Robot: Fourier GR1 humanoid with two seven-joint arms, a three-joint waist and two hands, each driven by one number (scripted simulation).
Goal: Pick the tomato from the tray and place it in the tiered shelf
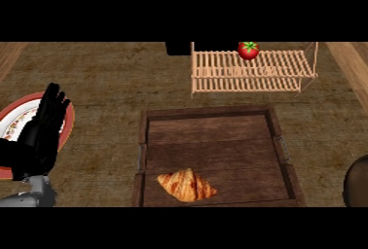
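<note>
The left hand (42, 131) was seen well to the left of the tray (277, 146), held upright over a red-rimmed plate (14, 114). Its fingers (54, 99) were kept straight and together, nothing between them. It was judged to be at rest, parked out of the way so the tray was left unobstructed.

On to the tray itself: a dark wooden box, set in the middle of the worktop (108, 87). Only a croissant (187, 185) was left inside it, lying near the tray's front left corner. No tomato was found in the tray at all.

Beyond the tray's far edge, the tiered shelf (248, 78) was stood, pale slats facing up. And there the tomato (248, 50) was spotted, perched on the shelf's upper tier towards the back, green stalk upward. It was judged that the placing had been completed.

Right of the tray, at the edge of the view, a dark rounded shape (356, 182) was glimpsed. It was probably part of the right arm, but that could not be confirmed. No right hand was seen, so nothing could be said of its fingers.
</note>
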